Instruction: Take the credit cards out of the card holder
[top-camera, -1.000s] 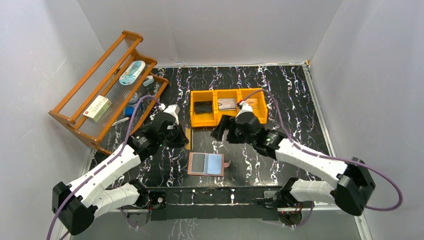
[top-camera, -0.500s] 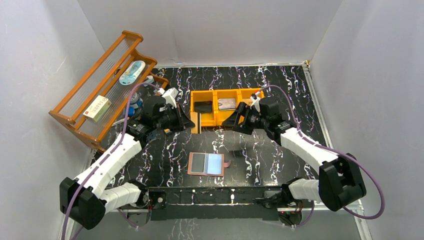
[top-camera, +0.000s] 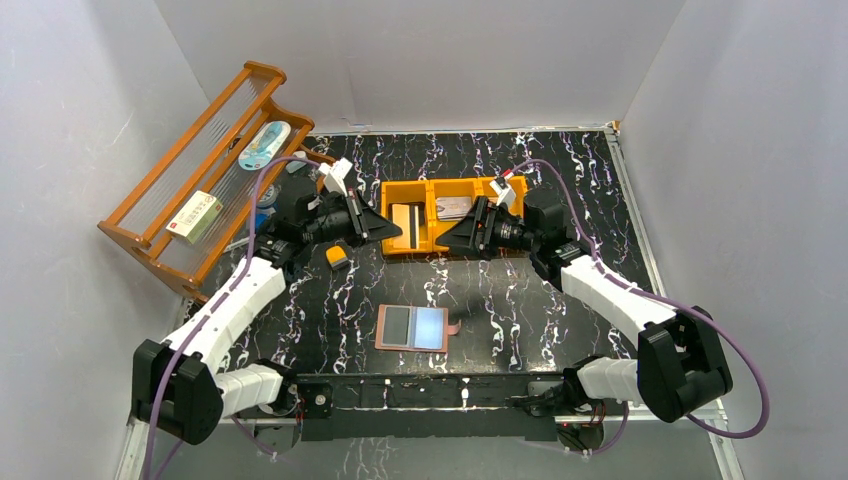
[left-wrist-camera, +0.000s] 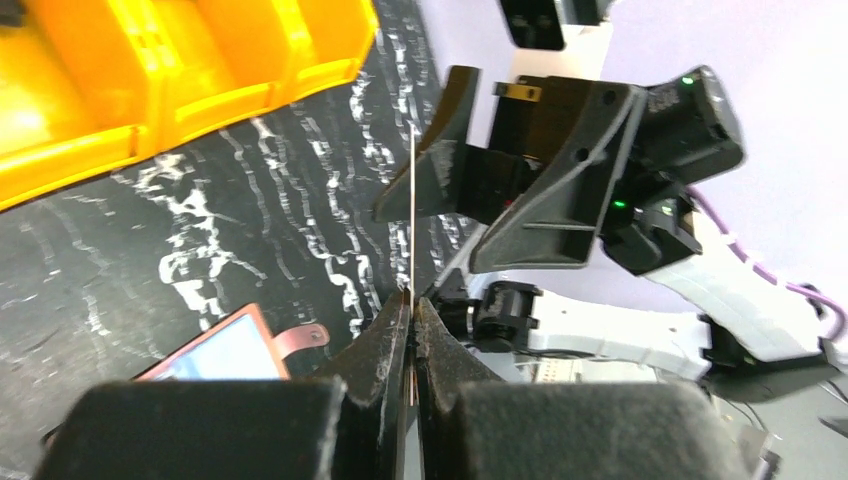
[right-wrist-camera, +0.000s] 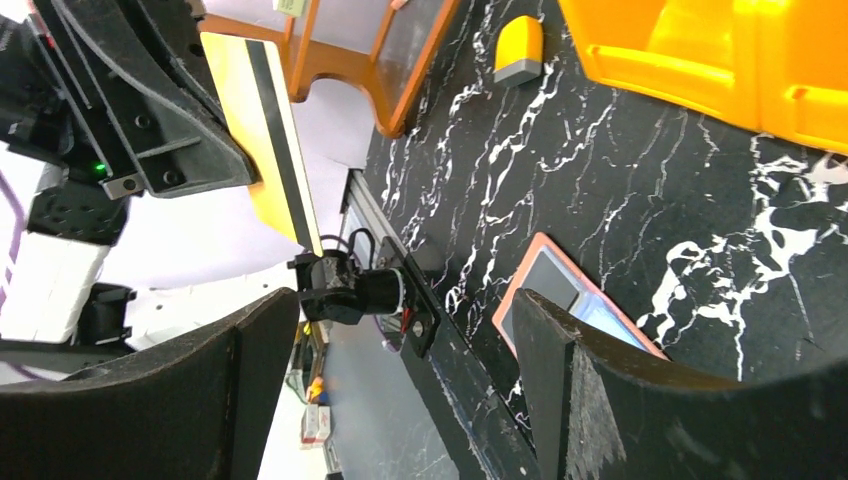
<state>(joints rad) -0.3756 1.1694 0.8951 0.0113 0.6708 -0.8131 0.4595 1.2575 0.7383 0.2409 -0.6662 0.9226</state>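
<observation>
Yellow plastic with a black stripe: one of the credit cards (top-camera: 410, 226) is pinched by its edge in the left hand (left-wrist-camera: 411, 300), whose fingers are pressed together on it. The card stands upright, clear of the table (top-camera: 590, 200). From the left wrist it shows edge-on, a thin line rising from the fingertips.

The right hand (top-camera: 447, 240) faces it from 3 o'clock, near but not touching. Its fingers (right-wrist-camera: 590, 400) are spread wide and it holds nothing.

Both hands hang just in front of an orange tray (top-camera: 400, 186) at 12 o'clock. A grey-tan card (top-camera: 455, 208) lies in the tray's middle compartment.

The card holder (top-camera: 412, 327) lies at 6 o'clock from the hands, well apart from both, near the table's front edge. It is open flat with the lining up: left half dark grey, right half pale blue, snap tab sticking out at its 3 o'clock side. Whether cards sit in its slots cannot be told.

A small yellow-and-grey block (top-camera: 338, 258) rests on the table at 7 o'clock of the left hand. A wooden rack (top-camera: 200, 150) stands at 10 o'clock along the left wall.
</observation>
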